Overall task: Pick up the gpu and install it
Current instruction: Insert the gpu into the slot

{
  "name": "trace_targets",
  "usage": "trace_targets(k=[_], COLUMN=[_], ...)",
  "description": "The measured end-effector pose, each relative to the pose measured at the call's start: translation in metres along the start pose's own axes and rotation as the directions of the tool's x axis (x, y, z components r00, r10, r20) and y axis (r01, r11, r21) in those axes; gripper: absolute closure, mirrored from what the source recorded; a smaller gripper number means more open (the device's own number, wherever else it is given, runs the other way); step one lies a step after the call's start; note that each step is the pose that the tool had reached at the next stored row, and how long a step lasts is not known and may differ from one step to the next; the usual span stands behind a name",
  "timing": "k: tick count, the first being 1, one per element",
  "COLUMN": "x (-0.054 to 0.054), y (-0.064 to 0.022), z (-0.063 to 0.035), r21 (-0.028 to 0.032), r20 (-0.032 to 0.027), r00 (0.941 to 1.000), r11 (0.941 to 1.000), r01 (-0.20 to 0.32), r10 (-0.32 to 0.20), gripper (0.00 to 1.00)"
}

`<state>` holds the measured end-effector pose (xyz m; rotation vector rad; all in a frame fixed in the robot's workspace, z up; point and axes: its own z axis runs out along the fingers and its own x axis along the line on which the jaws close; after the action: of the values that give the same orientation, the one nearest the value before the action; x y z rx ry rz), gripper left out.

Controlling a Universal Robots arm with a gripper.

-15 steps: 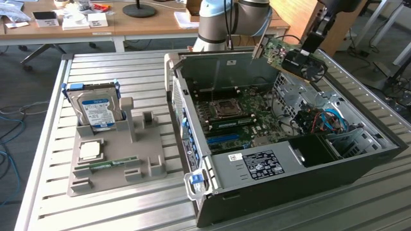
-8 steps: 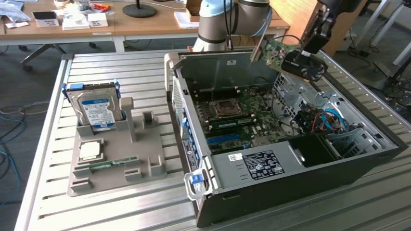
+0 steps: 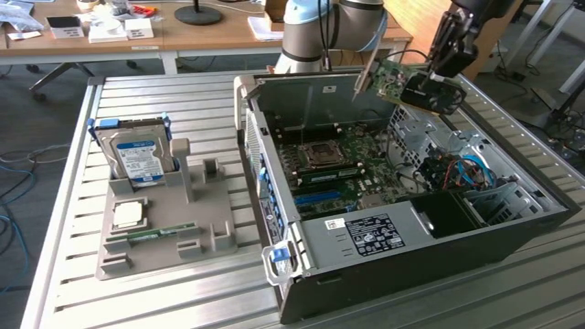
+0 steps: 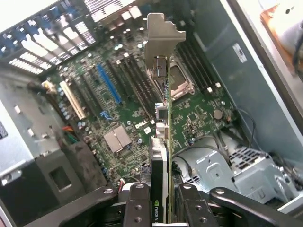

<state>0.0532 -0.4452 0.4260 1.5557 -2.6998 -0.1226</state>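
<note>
The gripper point(image 4: 164, 201) is clamped on the gpu point(image 3: 416, 86), holding it edge-on in the air above the motherboard point(image 4: 128, 127) of the open computer case point(image 3: 402, 274): pickup is complete, seating in a slot is not yet done.

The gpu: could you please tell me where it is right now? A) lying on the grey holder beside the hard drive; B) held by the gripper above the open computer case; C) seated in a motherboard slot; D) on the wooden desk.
B: the gripper clamps the gpu in the air over the computer case, and the wrist view shows the card well clear of the motherboard.
</note>
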Motion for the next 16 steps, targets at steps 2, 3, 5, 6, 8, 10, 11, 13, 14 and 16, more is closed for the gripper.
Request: trace_targets(k=[2,3,5,6,8,10,11,13,14,16], x=[0.0000,0.0000,0.0000,0.0000,0.0000,0.0000,0.0000,0.0000,0.0000,0.0001], y=[0.0000,0.0000,0.0000,-0.0001,-0.0001,-0.0001,-0.0001,-0.0002,-0.0002,-0.0002], z=[0.0001,0.0002,0.0005,0.0006,0.0009,0.0012,0.0013,0.0017,0.0019,0.0023], r21=[-0.0006,-0.0009,-0.0013,-0.0016,-0.0023,-0.0030,-0.0034,-0.0044,-0.0051,-0.0064], r20=[-0.0032,-0.0048,-0.0084,-0.0103,-0.0138,-0.0173,-0.0190,-0.0226,-0.0240,-0.0267], r00=[0.9994,0.9985,0.9960,0.9941,0.9896,0.9843,0.9812,0.9734,0.9691,0.9596], r11=[0.9994,0.9986,0.9960,0.9941,0.9897,0.9845,0.9814,0.9736,0.9694,0.9600], r01=[0.036,0.054,0.089,0.108,0.143,0.176,0.192,0.228,0.246,0.280], r10=[-0.036,-0.054,-0.089,-0.108,-0.143,-0.176,-0.192,-0.228,-0.246,-0.280], gripper=[0.73,0.73,0.73,0.73,0.73,0.73,0.73,0.73,0.73,0.73])
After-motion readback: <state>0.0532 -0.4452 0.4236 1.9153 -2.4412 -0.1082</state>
